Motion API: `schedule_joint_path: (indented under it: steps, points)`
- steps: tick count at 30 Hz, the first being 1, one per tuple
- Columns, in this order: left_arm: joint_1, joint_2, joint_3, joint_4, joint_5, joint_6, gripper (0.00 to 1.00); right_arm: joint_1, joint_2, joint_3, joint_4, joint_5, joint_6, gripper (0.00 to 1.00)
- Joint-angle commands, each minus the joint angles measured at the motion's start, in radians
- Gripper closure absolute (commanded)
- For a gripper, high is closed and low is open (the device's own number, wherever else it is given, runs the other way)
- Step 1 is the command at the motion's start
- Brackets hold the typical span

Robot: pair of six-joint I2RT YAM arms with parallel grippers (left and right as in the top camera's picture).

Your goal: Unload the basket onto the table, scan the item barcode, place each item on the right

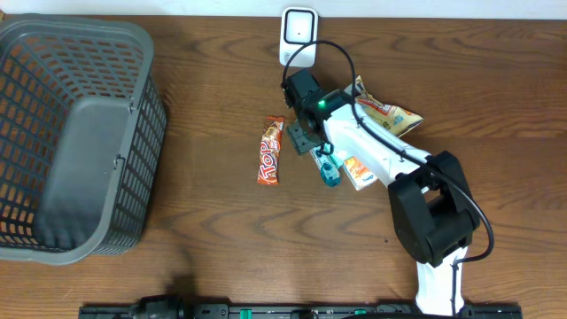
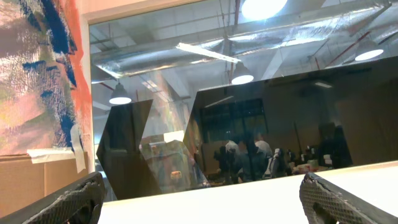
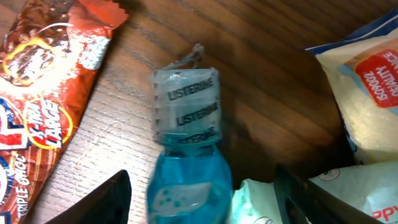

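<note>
R jaws: right gripper (image 3: 202,202) stands apart. 2 dark fingers (image 3: 102,202) sit low in the wrist view, 1 each side of the bottle, and neither is seen touching it.
L jaws: left gripper (image 2: 202,205) is wide apart w/ nothing btwn. Its tips show in the 2 bottom corners, and the cam looks up at ceiling lamps and dark glass panels.
Item: Listerine bottle (image 3: 186,130) lies flat on the wooden table (image 1: 221,248). It holds blue liquid and has a clear seal over the cap printed LISTERINE. The cap end points away from the wrist cam.
Item, overhead: the bottle lies mid-table just under the R arm's front end, btwn the choc bar and an orange-white packet (image 1: 357,173), and is near both.
Scanner: a white barcode scanner (image 1: 299,27) stands at the far table edge, centre, well apart from the bottle. A black cable (image 1: 341,53) loops from the R arm near it.
Choc bar: red Top bar (image 1: 270,151) lies flat just beside the bottle, on the basket side. The wrist view shows X-TRA LARGE on the wrapper.
Snack bag: a yellow-red bag (image 1: 390,113) lies partly under the R arm, on the side away from the basket.
Basket: a grey plastic basket (image 1: 151,151) sits at the table's far L, well apart from the 4 items.
</note>
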Motion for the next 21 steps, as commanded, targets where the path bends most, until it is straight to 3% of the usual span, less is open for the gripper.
schedule_joint_path:
  steps: [1, 6, 10, 13, 17, 19, 21]
  points:
    - [0.004, -0.001, -0.001, 0.002, 0.002, -0.009, 0.01, -0.007, 0.025, 0.021, 0.002, -0.032, -0.029, 0.37]
    - [0.004, -0.001, -0.001, 0.002, 0.002, -0.009, 0.01, -0.004, 0.039, 0.021, 0.015, -0.035, -0.064, 0.38]
    - [0.004, -0.001, -0.001, 0.002, 0.002, -0.009, 0.01, -0.003, 0.040, 0.021, 0.024, -0.035, -0.064, 0.49]
    - [0.004, -0.001, -0.001, 0.002, 0.002, -0.009, 0.01, -0.004, 0.038, 0.031, 0.008, -0.047, -0.057, 0.49]
    - [0.005, -0.001, -0.001, -0.013, 0.002, -0.009, 0.01, -0.005, 0.021, 0.103, -0.101, -0.122, -0.057, 0.22]
    - [0.005, -0.001, -0.003, -0.017, 0.002, -0.009, 0.01, -0.005, 0.008, 0.151, -0.172, -0.137, -0.057, 0.01]
    - [0.005, -0.001, -0.008, -0.016, 0.002, -0.009, 0.01, -0.002, -0.009, 0.198, -0.249, -0.136, -0.057, 0.01]
